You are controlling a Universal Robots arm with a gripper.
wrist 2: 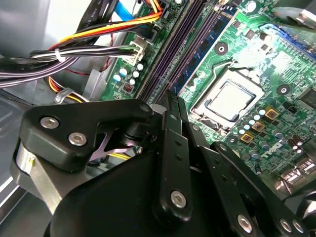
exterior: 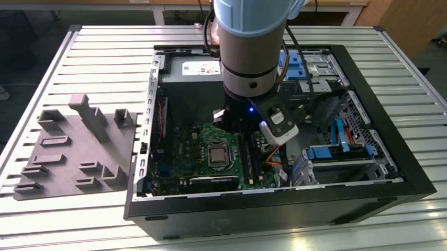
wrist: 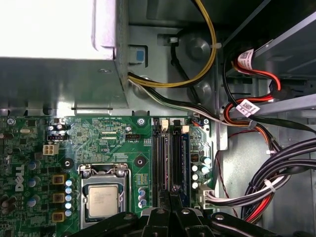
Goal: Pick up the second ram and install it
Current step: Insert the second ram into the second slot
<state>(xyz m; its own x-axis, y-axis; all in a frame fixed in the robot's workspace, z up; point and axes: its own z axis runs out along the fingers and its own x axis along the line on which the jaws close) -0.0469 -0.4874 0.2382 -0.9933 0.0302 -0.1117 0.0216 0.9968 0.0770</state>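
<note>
Fingers over the second ram in the computer

In the first wrist view, the fingers (wrist: 167, 201) are pressed together at lower middle, just above the second ram (wrist: 175, 158), seen standing in a long black slot; no grip can be told.

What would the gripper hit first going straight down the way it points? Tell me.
Probably the memory slots on the motherboard, straight ahead of the gripper in both wrist views; how much gap remains is unclear.

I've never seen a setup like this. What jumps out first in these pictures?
A big robot arm reaches down into an open computer case on a slatted table. Its black tool hangs just over the long memory slots, beside the processor on the green motherboard. A grey tray sits at the exterior view's left.
</note>
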